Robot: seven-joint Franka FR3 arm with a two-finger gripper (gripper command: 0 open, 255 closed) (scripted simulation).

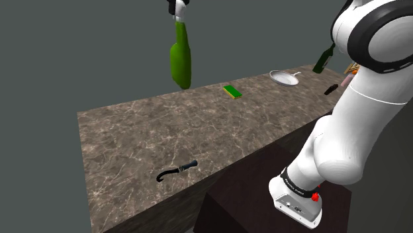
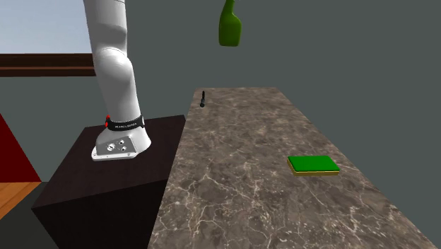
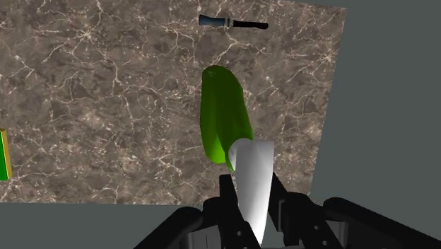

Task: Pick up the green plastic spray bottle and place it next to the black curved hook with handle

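hand (image 3: 252, 194) clamping green spray bottle (image 3: 225, 113) by its white head, body hanging below the hand | holding it high off desk (image 3: 85, 106), likely for clearance | black hook (image 3: 233, 23) lying on desk ahead of hand, well apart

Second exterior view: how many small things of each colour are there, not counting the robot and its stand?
Green: 2 (bottle, pad)
Black: 1 (hook)
Total: 3
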